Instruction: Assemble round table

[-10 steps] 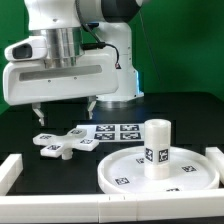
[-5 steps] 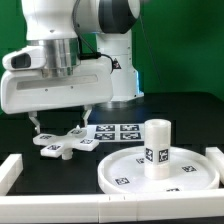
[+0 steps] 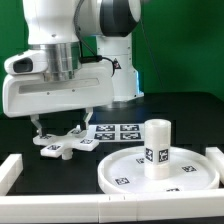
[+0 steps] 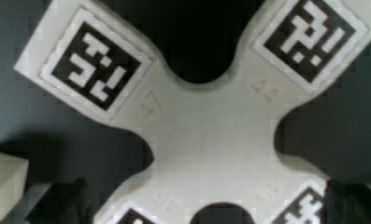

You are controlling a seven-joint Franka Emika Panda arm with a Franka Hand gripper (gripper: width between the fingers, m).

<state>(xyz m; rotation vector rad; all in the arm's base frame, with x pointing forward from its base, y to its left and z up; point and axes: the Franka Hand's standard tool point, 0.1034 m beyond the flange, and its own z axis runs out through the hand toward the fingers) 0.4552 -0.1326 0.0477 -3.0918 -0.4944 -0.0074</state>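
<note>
Nearest the exterior camera, a straight white border bar (image 3: 70, 207) with squared edges runs along the front of the matte black table (image 3: 190, 110). A shorter bar (image 3: 9, 170) stands at the exterior view's left.

Just behind the front bar lies the large round disc (image 3: 115, 172), smooth white plastic with a low raised rim and small black-and-white square tags on its flat face. The short thick cylinder leg (image 3: 156, 146) stands upright on the disc, near its middle in the exterior view, and carries a tag on its side.

Further back, toward the exterior view's left, the cross-shaped foot piece (image 3: 60, 146) stands on its short stem, its arms raised off the table, well apart from the disc. In the wrist view the foot piece (image 4: 200, 120) fills the picture: rounded notches between its arms, a slightly grainy white surface and a tag on each arm.

The gripper (image 3: 61, 124) hangs over it, its two slim dark fingers (image 3: 38, 126) spread wide, one at each side of the cross. Whether they touch it cannot be told.

Beyond lies the marker board (image 3: 116, 131), thin and flat, and behind it the arm's glossy white base (image 3: 122, 75).
</note>
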